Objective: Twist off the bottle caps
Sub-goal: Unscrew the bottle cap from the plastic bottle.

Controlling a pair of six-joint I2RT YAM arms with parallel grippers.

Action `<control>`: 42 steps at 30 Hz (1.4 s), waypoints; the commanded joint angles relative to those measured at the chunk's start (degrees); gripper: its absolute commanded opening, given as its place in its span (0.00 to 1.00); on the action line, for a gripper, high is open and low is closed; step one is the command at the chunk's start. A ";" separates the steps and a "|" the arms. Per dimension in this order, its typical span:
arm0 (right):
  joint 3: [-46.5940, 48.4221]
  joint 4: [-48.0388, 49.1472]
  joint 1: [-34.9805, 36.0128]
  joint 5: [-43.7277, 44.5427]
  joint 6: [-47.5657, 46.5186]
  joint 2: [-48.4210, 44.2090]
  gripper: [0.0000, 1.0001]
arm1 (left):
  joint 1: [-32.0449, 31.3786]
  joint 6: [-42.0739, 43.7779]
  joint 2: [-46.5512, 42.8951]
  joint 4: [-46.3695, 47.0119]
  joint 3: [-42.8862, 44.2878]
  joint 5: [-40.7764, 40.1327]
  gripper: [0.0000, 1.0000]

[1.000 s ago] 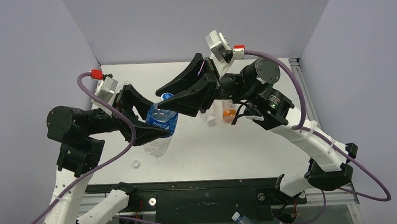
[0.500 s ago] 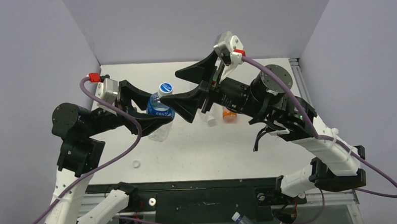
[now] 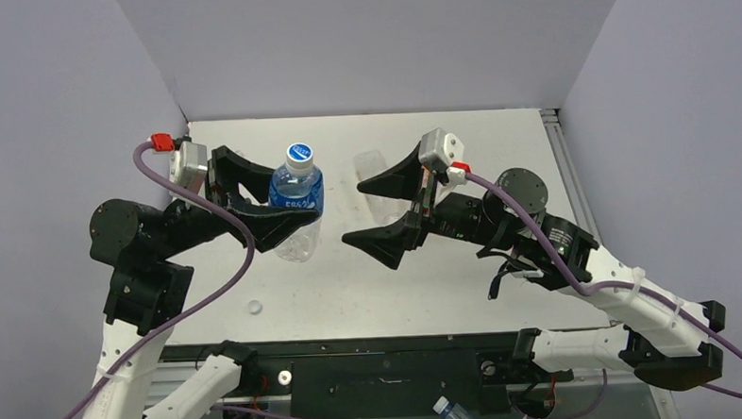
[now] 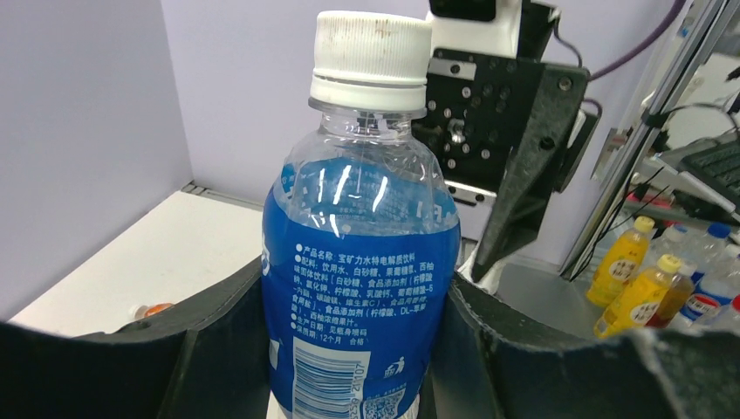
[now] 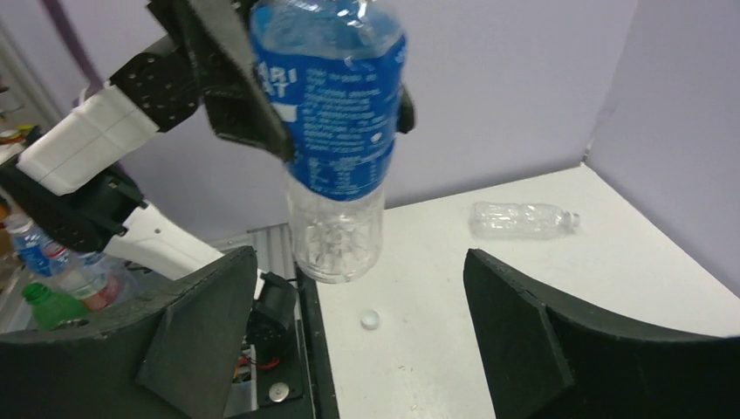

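The left gripper is clamped around the middle of an upright blue-labelled clear plastic bottle, one black finger pressed to each side of the label. The small round ridged plastic screw cap sits on the bottle's neck above the fingers; its side is white in the left wrist view, and from above its top shows blue and white. Whether the bottle's base touches the white table or hangs just over it cannot be told.

The right gripper is level with the bottle and well apart from it, jaws spread wide and holding nothing (its open mouth faces the bottle). A second small white round cap lies loose on the table near the front edge, below the held bottle in the right wrist view. A clear plastic bottle without a label lies on its side toward the back of the table. Beyond the table's edge, the left wrist view shows yellow bottles.
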 commanded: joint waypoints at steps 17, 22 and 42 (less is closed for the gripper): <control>14.46 24.54 1.40 -14.79 7.43 20.57 0.76 | 0.64 -16.44 0.38 8.56 4.05 -2.73 0.07; 16.70 25.54 -0.73 -19.98 13.96 23.00 0.36 | 0.81 -19.43 -0.01 8.57 5.99 -3.43 0.90; 16.87 0.70 2.21 -24.05 2.53 18.52 0.20 | 4.38 -24.20 7.41 11.23 18.08 -1.91 0.70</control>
